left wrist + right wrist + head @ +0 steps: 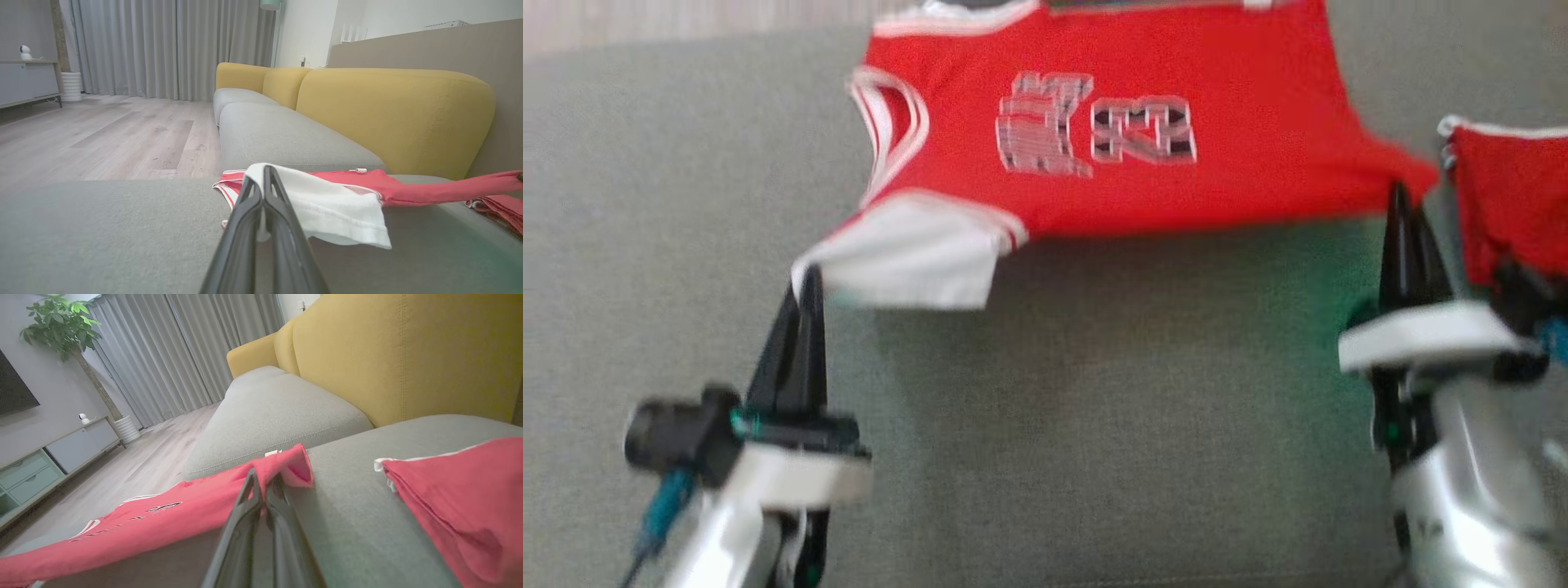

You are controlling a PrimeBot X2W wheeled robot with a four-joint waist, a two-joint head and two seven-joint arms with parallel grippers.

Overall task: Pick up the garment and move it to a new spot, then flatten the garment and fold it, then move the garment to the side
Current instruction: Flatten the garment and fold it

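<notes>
The garment [1143,98], a red jersey with black white-outlined numerals, is stretched above the grey sofa seat, its near edge lifted. My left gripper [805,282] is shut on the corner of its white sleeve [907,261]; in the left wrist view the sleeve [327,204] drapes over the closed fingers [261,192]. My right gripper [1401,200] is shut on the red hem corner at the right, and the right wrist view shows that corner [294,465] pinched between the fingertips [263,486]. The jersey's far edge runs out of the head view's top.
A second plain red cloth [1511,204] with a thin white edge lies folded on the seat just right of my right gripper. Yellow sofa backrests [392,114] stand behind the grey seat [1094,392]. Wooden floor [102,134] lies beyond the sofa edge.
</notes>
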